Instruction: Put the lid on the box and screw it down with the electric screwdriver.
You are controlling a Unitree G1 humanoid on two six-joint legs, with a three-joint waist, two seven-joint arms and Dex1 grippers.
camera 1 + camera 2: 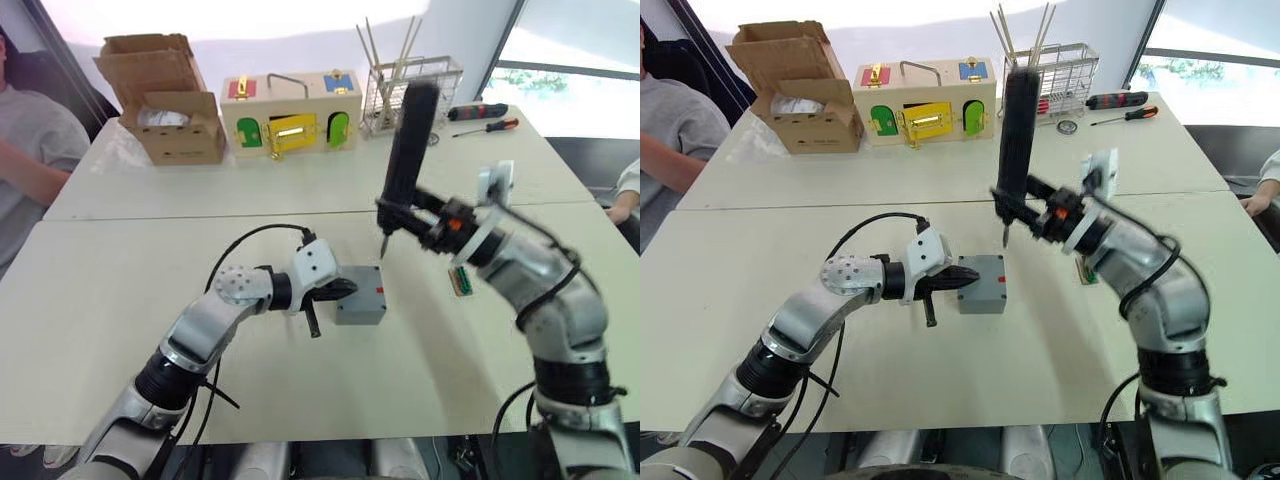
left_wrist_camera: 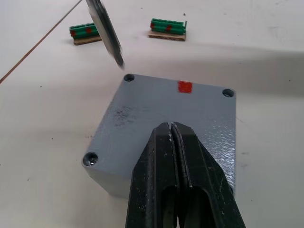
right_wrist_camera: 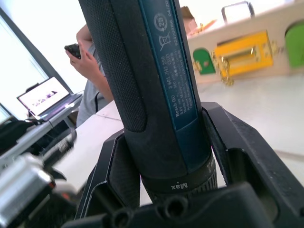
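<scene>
Grey plastic box [image 1: 361, 297] mid-worktop [image 1: 120, 330], flat grey lid [image 2: 156, 111] already seated. Pinned by left gripper [image 2: 172, 137], fingers pressed together on top. Screwing apparently left. Thick black electric screwdriver [image 1: 408, 150] clamped in right gripper [image 1: 432, 228], near upright, bit down over far corner hole [image 2: 128, 78].

1. The small grey plastic cube-like box [image 1: 981, 284] sits on the white table [image 1: 1040, 340], near the table's middle, well in front of the wooden latch box [image 1: 923, 102].
2. The flat square grey plastic lid [image 2: 171, 114] lies on top of the box, flush with its edges. It carries a small red mark [image 2: 184, 87] near one edge and screw holes in its corners.
3. The thick black cylindrical electric screwdriver [image 1: 1016, 140] stands nearly upright above the box. Its thin metal bit [image 2: 105, 29] points down at one corner hole of the lid, just above it.
</scene>
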